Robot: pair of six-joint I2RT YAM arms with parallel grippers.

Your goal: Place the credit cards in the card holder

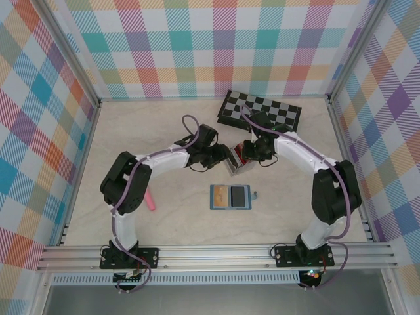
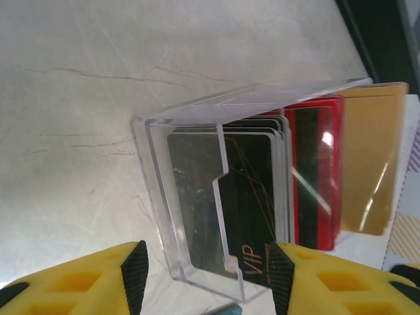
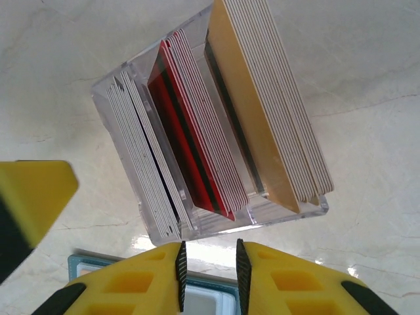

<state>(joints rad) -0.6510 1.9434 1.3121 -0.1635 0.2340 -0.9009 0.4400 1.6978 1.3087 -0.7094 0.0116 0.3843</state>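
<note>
You're working on a pale, marbled counter point(image 1: 164, 125) boxed in by plaid walls point(image 1: 216, 46) on three sides, with an aluminium rail point(image 1: 216, 252) along the near edge. A chessboard point(image 1: 259, 110) lies at the back right and a pink stick point(image 1: 150, 199) lies beside the left arm's base.

Both arms meet mid-counter over a clear rack point(image 3: 216, 223). It holds the credit cards point(image 3: 190, 131) on edge in three compartments: dark, red and gold. Your left end effector point(image 2: 209, 282) is spread wide, and the rack's dark-card end sits between its pads without touching either. Your right end effector point(image 3: 210, 275) hangs at the rack's near wall with a narrow gap between its pads. You can't tell whether it pinches the clear edge.

The teal card holder point(image 1: 230, 197) lies open and flat just nearer you than the rack. Bare counter stretches to the left and to the back left corner.
</note>
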